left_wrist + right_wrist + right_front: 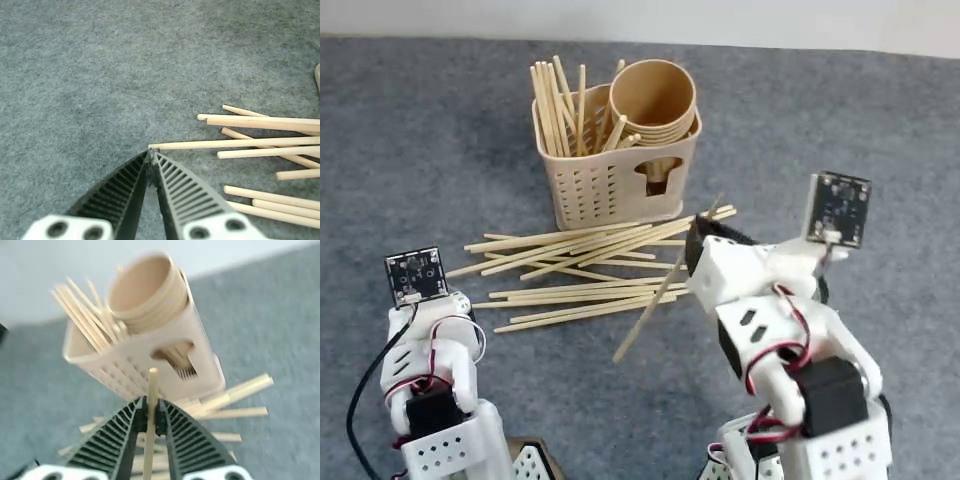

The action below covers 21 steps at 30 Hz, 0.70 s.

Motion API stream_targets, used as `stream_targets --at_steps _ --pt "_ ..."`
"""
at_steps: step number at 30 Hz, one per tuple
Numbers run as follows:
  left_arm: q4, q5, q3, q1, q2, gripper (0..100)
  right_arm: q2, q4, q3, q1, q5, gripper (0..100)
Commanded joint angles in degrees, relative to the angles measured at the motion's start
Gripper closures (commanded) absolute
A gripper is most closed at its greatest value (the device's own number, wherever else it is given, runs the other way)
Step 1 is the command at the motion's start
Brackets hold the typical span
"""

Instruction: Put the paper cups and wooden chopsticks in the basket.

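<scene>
Right gripper point(151, 407) is clamped on a single chopstick point(151, 387). It's pinched near one end, so a short stub pokes up past the fingertips and the long part slants down over the loose pile point(580, 250) on the grey table point(440, 150). The basket point(590, 190) stands upright just beyond that pile, with the paper cups point(653, 92) stacked in one side and a bundle of chopsticks point(555, 105) fanned out in the other. The job here looks like carrying this stick in, and the long trailing end is the thing to manage. It wants lifting high enough for the low end to clear the rim, then turning closer to upright so it drops in point first. The aim should be the side where the other sticks stand, not the mouth of the cups. Letting go is best held off until the low end is well inside, or the stick could pivot on the rim and fall back out. The tail could also sweep the pile or knock the basket wall, and that basket looks light enough to shift. Left gripper point(151, 155) is closed with nothing in it, low over the table, its nose right by the end of one loose stick; contact I cannot tell.
</scene>
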State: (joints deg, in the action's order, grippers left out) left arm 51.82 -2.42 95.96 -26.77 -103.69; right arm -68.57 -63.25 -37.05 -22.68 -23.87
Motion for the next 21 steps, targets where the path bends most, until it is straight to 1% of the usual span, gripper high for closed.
stream_targets --at_steps 1,15,21 --pt "-1.05 -0.44 1.19 -0.4 -0.4 99 -2.24 5.05 0.48 -0.4 0.88 99.4" --pt "-0.97 -0.44 1.19 -0.4 -0.4 99 -3.03 22.46 0.4 -0.66 0.88 99.4" --pt "-0.97 -0.44 1.19 -0.4 -0.4 99 -2.95 31.16 0.48 -4.97 0.97 99.4"
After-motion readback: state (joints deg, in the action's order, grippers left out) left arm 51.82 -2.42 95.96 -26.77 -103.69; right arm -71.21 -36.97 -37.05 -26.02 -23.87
